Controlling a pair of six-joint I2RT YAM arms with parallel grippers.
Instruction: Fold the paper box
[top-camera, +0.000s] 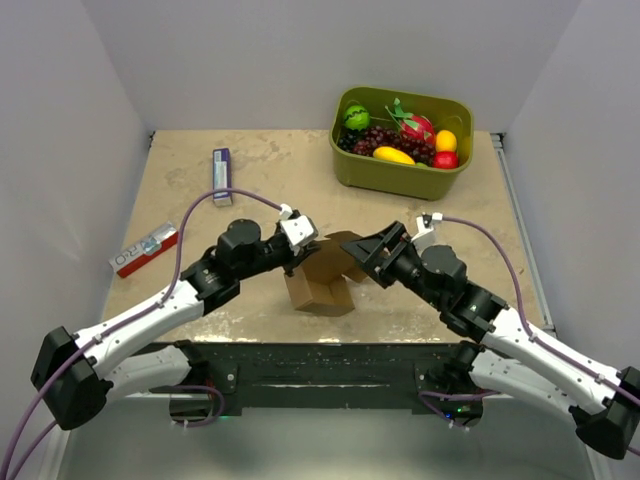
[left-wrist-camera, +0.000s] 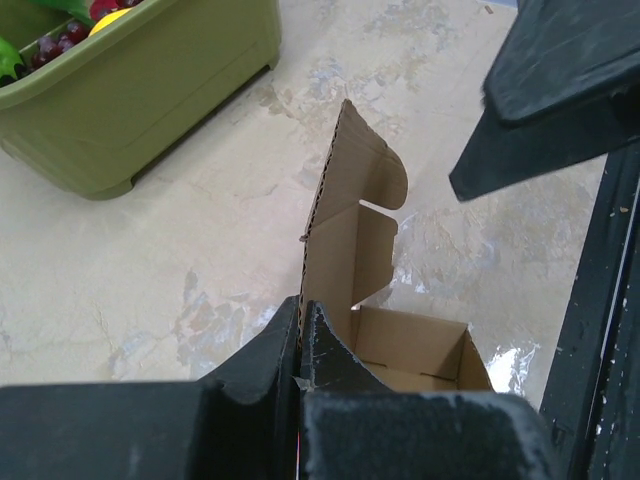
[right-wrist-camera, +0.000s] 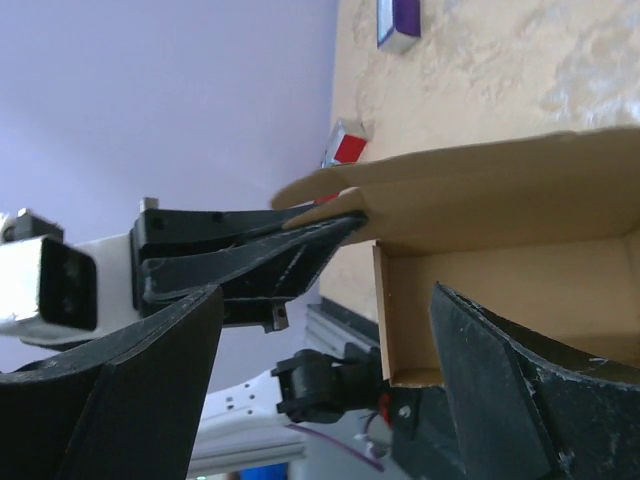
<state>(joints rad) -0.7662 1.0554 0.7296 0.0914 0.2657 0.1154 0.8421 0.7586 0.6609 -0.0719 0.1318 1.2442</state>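
Observation:
The paper box (top-camera: 322, 282) is brown cardboard and stands half-formed at the table's near middle, its cavity open and its lid flap (left-wrist-camera: 350, 235) upright. My left gripper (top-camera: 298, 260) is shut on the lid flap's near edge, with its fingers (left-wrist-camera: 330, 345) pinching the card in the left wrist view. My right gripper (top-camera: 362, 256) hovers just right of the box, open wide and holding nothing. In the right wrist view the box (right-wrist-camera: 500, 200) lies between and beyond the spread fingers (right-wrist-camera: 520, 390), and the left gripper (right-wrist-camera: 345, 222) shows clamped on the flap.
A green bin (top-camera: 400, 178) of toy fruit stands at the back right. A slim purple-and-white box (top-camera: 222, 175) lies at the back left, and a red-and-white box (top-camera: 145, 249) at the left edge. A black rail (top-camera: 320, 360) runs along the near edge.

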